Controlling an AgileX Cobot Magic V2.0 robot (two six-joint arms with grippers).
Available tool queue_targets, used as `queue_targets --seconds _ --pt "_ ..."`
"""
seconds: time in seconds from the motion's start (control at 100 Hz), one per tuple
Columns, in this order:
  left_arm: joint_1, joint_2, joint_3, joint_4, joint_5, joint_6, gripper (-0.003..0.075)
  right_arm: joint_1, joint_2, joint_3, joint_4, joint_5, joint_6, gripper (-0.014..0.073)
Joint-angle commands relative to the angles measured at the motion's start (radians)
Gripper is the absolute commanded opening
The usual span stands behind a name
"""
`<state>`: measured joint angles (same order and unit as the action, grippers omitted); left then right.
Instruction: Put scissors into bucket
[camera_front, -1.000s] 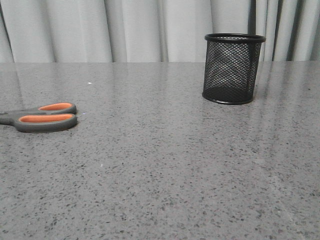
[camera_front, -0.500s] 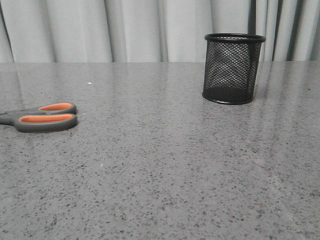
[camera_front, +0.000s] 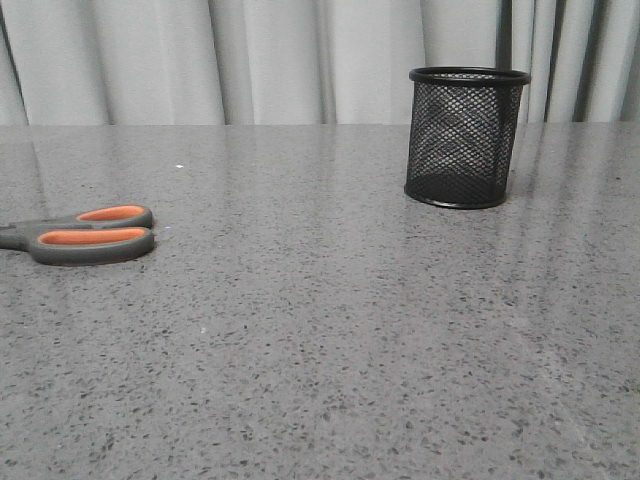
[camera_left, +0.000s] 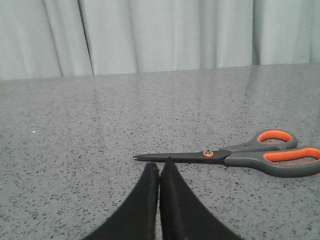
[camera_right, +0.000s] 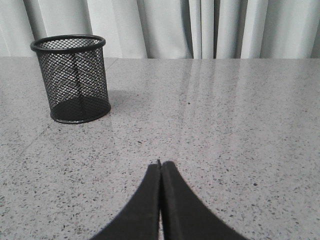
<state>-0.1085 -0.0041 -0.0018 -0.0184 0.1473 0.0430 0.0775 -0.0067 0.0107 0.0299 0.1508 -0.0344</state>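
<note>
Two things lie on the grey speckled stone counter (camera_front: 330, 320): the scissors (camera_front: 85, 232) with dark grey plastic handles lined orange inside the finger loops, and the bucket (camera_front: 466, 137), a small black wire-mesh cylinder with a solid black rim and base. In the front view the scissors lie flat at the left edge, handles toward the middle and blades cut off by the frame, while the bucket stands upright far to the right and farther back, well apart from them. Pale curtains (camera_front: 250, 60) hang behind the counter.

From the left wrist, the scissors (camera_left: 235, 156) show full length with blades closed, their tip just beyond the left claw (camera_left: 159, 167), whose black fingers are pressed together on nothing. From the right wrist, the right claw (camera_right: 160, 166) is likewise closed and empty above bare counter, with the bucket (camera_right: 74, 78) ahead and off to one side.
</note>
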Motion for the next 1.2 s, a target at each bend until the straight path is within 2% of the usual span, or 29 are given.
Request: queue_targets --seconds 0.0,0.29,0.48,0.63,0.87,1.03,1.19 --pt "0.004 -0.025 0.027 -0.004 -0.084 -0.012 -0.0021 -0.005 -0.026 0.017 0.003 -0.092 -0.002 -0.0066" --pt "0.004 -0.025 0.027 -0.146 -0.086 -0.012 -0.0021 -0.005 -0.026 0.017 0.184 -0.116 -0.002 -0.0066" --pt "0.004 -0.025 0.027 -0.240 -0.094 -0.012 -0.0021 -0.005 -0.026 0.017 0.218 -0.130 -0.002 -0.0066" --pt "0.004 -0.025 0.027 -0.400 -0.094 -0.012 -0.0021 -0.005 -0.026 0.017 0.261 -0.136 -0.002 -0.0066" --pt "0.004 -0.025 0.026 -0.622 -0.106 -0.012 -0.0021 -0.005 -0.026 0.017 0.473 -0.158 -0.002 -0.0066" --pt "0.004 -0.023 0.013 -0.773 -0.130 -0.012 -0.0021 -0.005 -0.026 -0.008 0.497 -0.210 -0.002 -0.0064" --pt "0.004 -0.023 -0.070 -0.786 -0.141 -0.012 -0.0021 -0.005 -0.024 -0.096 0.495 -0.081 -0.002 -0.0042"
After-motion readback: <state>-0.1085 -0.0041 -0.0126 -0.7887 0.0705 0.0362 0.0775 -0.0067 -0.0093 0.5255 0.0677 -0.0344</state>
